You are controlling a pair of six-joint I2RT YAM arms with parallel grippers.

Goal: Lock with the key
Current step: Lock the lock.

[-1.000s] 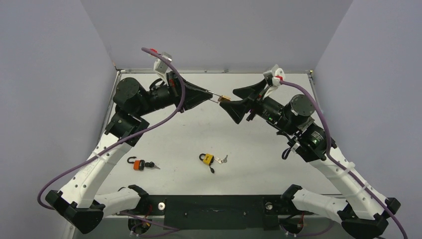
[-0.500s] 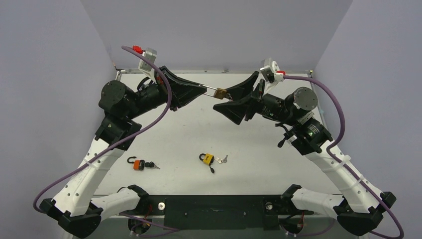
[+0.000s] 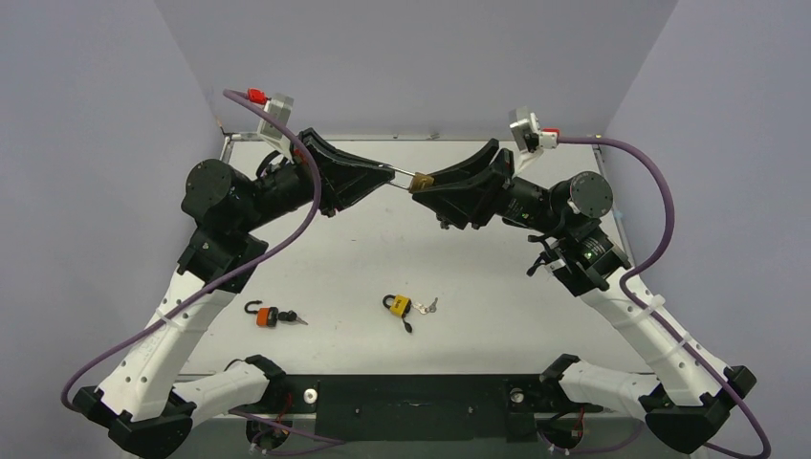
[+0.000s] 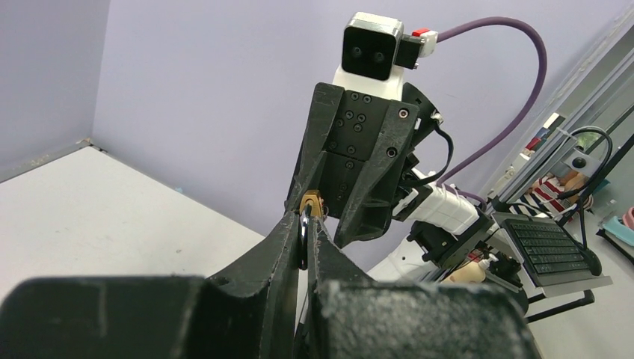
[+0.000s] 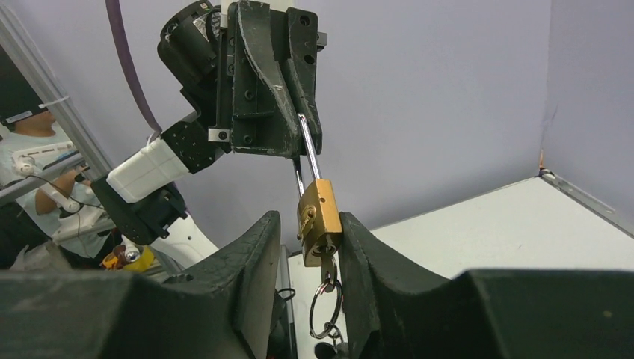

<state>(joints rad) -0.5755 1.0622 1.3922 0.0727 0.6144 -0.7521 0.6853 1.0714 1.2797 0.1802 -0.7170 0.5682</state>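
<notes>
While the left gripper (image 3: 390, 174) pinches the shackle (image 5: 308, 149), the right gripper (image 3: 422, 185) closes around the brass padlock (image 5: 320, 213), with the key (image 5: 327, 263) inserted.

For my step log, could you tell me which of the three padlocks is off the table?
The brass padlock, held mid-air by its shackle in the left end effector; the orange padlock and yellow padlock lie on the table.

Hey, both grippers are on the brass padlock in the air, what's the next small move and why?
Probably press the grippers together to drive the shackle into the padlock. The left gripper pinches the shackle, the right gripper is closing around the padlock, and the key hangs in its keyhole, untouched.
</notes>
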